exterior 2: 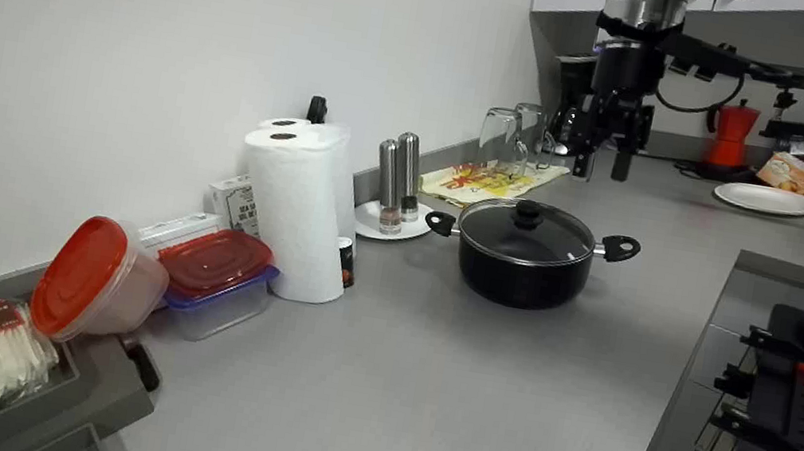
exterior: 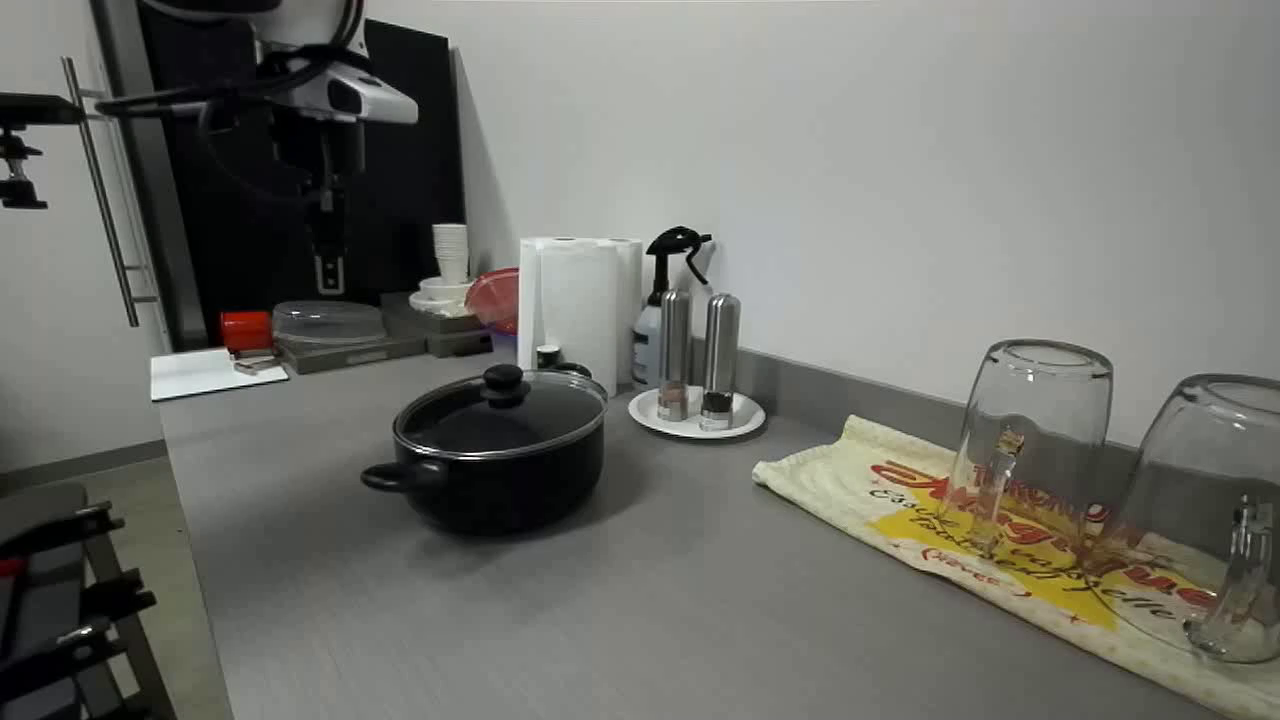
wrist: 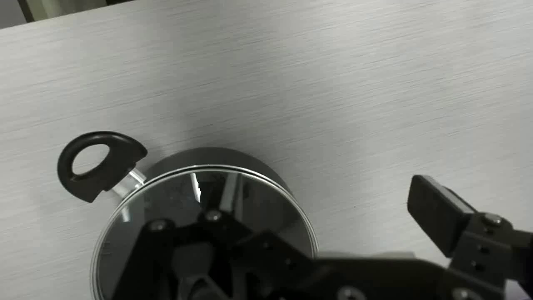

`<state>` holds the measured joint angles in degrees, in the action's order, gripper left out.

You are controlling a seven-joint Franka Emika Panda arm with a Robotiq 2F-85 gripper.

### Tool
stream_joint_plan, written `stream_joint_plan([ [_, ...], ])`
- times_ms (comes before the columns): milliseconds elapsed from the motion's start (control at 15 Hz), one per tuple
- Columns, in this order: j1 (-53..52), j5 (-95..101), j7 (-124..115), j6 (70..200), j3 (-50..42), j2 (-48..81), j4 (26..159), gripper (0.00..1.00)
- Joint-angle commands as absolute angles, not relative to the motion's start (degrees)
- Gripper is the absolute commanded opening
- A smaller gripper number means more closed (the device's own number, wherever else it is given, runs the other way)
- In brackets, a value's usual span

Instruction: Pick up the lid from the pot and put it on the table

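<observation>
The see-through lid point(exterior: 545, 415) with its black knob sits flat on the black pot point(exterior: 515, 490); both also show in an exterior view, the lid point(exterior 2: 493, 233) on the pot point(exterior 2: 518, 280). The pot stands on the grey table point(exterior: 600, 630). My gripper point(exterior 2: 602, 167) is open and empty, high above the table and apart from the lid; it also shows in an exterior view point(exterior: 329, 275). In the wrist view the gripper's point(wrist: 330, 208) fingers are wide apart. The lid point(wrist: 270, 204) lies partly under the left finger, and its knob is hidden there.
Paper towel rolls point(exterior: 580, 310) and a white plate point(exterior: 645, 415) with two grinders stand by the wall beside the pot. Upturned glasses point(exterior: 1040, 450) stand on a patterned cloth point(exterior: 850, 460). Plastic containers point(exterior 2: 94, 282) and a cutlery tray point(exterior 2: 101, 396) lie along the wall.
</observation>
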<state>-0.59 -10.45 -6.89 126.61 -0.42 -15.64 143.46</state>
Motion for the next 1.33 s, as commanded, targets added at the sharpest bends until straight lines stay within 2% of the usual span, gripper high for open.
stream_joint_plan([
  [0, -0.37, -10.49, -6.84, 126.50, -0.22, -15.64, 143.37, 1.00],
  [533, -0.08, -9.68, -6.98, 127.94, -0.13, -14.12, 141.43, 1.00],
  [1267, 3.10, 2.11, -14.26, 135.83, -1.83, 6.42, 119.89, 1.00],
])
